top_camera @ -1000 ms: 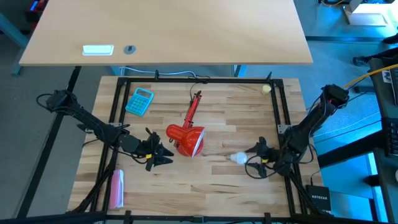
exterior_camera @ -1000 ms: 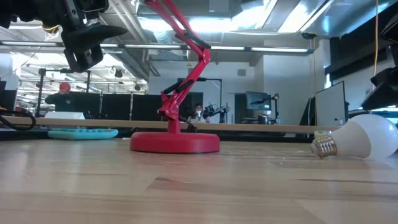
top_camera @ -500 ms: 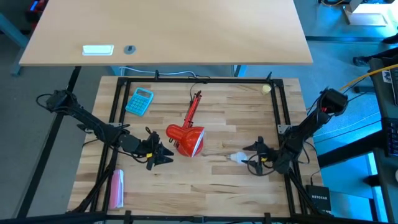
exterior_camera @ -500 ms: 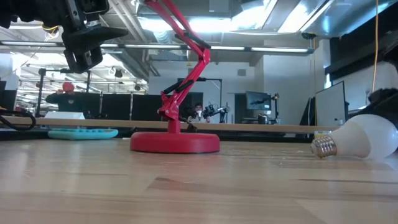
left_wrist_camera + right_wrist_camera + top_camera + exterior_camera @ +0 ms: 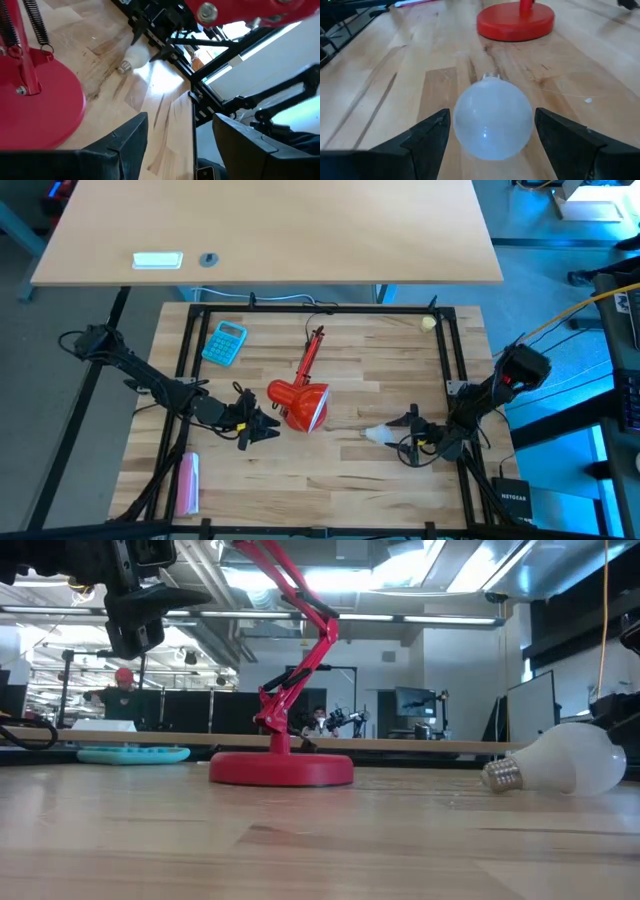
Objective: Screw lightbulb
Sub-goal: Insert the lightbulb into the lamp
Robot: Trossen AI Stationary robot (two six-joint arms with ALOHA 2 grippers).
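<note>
The white lightbulb [image 5: 378, 434] lies on its side on the wooden table, its globe resting on the wood and its metal screw base [image 5: 500, 776] pointing toward the red lamp. My right gripper [image 5: 408, 437] is open at table height, with one finger on each side of the globe [image 5: 492, 120]. The red lamp's round base [image 5: 280, 770] rests on the table and its shade [image 5: 300, 405] shows in the high view. My left gripper [image 5: 258, 429] is open and empty, raised just left of the shade; it also shows in the low view [image 5: 140, 615]. My right gripper has its open fingers [image 5: 427, 137] close beside the bulb's globe, coming in level from the table's right. I cannot tell whether they touch it. The bulb lies on the table with its screw base [image 5: 492, 76] pointing away from the gripper.
A teal calculator [image 5: 225, 342] lies at the far left and a small yellowish ball [image 5: 428, 323] at the far right corner. A pink object [image 5: 188, 481] lies by the near left rail. A black frame [image 5: 455, 370] borders the table. A person [image 5: 118, 690] is in the room behind.
My right gripper has moved toward the table's left, closing in around the bulb. The bulb has shifted a little toward the lamp and still lies on its side.
</note>
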